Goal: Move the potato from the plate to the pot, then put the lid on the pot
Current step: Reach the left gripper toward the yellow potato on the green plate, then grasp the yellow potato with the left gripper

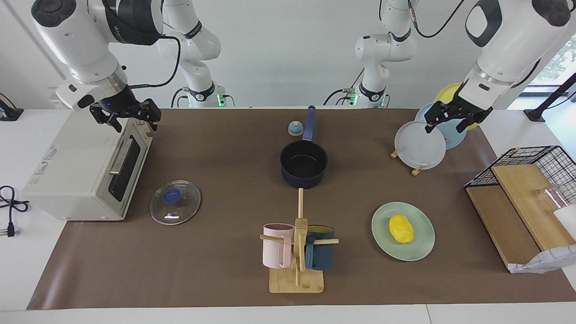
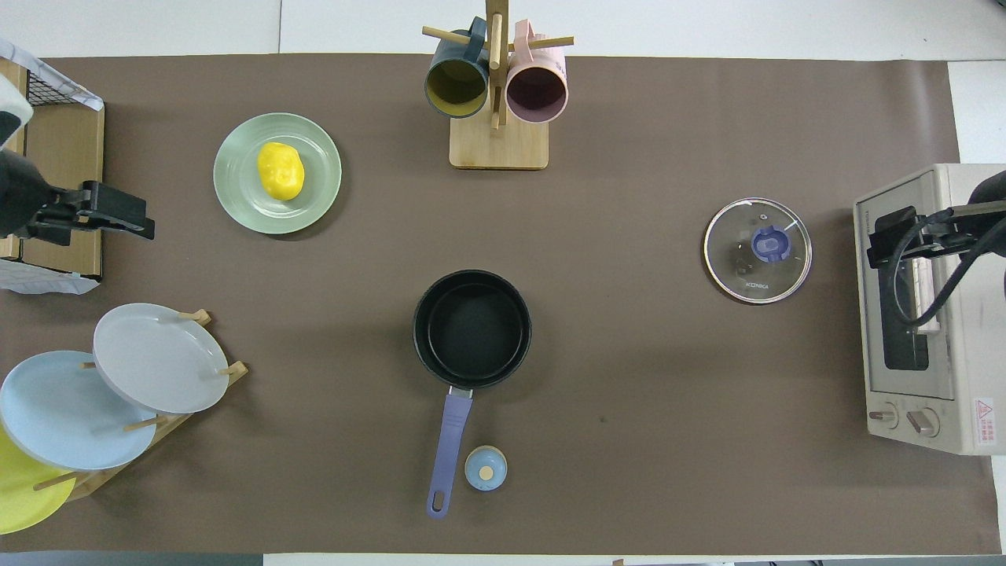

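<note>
The yellow potato [image 1: 401,228] [image 2: 280,170] lies on the mint-green plate [image 1: 423,245] [image 2: 236,196], toward the left arm's end of the table and farther from the robots than the pot. The dark navy pot [image 1: 304,164] [image 2: 472,328] stands empty in the middle, its blue handle pointing toward the robots. The glass lid [image 1: 175,202] [image 2: 758,250] lies flat in front of the toaster oven. My left gripper [image 1: 445,127] [image 2: 118,218] hangs open and empty, raised near the plate rack and the wooden tray. My right gripper [image 1: 135,123] [image 2: 892,236] hangs open and empty over the toaster oven's door.
A toaster oven [image 1: 81,171] stands at the right arm's end. A plate rack [image 1: 420,145] and a wire basket with wooden boards [image 1: 526,198] stand at the left arm's end. A mug tree [image 1: 298,247] stands farther out than the pot. A small blue-topped dome [image 1: 295,128] sits beside the pot's handle.
</note>
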Robot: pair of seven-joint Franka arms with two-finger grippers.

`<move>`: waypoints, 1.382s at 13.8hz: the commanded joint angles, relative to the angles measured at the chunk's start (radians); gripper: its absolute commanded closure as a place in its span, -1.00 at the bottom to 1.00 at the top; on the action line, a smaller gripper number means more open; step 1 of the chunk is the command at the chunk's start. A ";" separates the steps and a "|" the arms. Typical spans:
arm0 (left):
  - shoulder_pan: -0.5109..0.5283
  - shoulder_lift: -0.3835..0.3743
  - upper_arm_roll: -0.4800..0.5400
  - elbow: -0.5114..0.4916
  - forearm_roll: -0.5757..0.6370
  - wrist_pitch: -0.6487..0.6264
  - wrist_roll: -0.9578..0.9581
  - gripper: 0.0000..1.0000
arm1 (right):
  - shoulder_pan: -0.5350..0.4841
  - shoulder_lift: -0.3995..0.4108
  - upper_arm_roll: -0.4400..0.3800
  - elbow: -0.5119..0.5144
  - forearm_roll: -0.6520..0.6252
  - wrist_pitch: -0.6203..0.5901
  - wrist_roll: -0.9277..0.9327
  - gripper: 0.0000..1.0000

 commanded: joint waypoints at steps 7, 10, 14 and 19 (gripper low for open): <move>-0.063 0.474 0.010 0.201 -0.022 0.357 -0.100 -1.00 | -0.009 -0.012 0.003 -0.014 0.006 0.006 0.016 -1.00; -0.077 0.525 0.013 0.215 -0.016 0.413 -0.107 -1.00 | -0.006 -0.012 0.005 -0.015 0.005 0.007 0.016 -1.00; -0.086 0.532 0.014 0.179 0.013 0.506 -0.107 -1.00 | 0.004 -0.012 0.006 -0.015 0.006 0.010 0.009 -1.00; -0.097 0.522 0.017 0.100 0.019 0.597 -0.112 -1.00 | 0.005 -0.013 0.012 -0.015 0.006 0.013 0.016 -1.00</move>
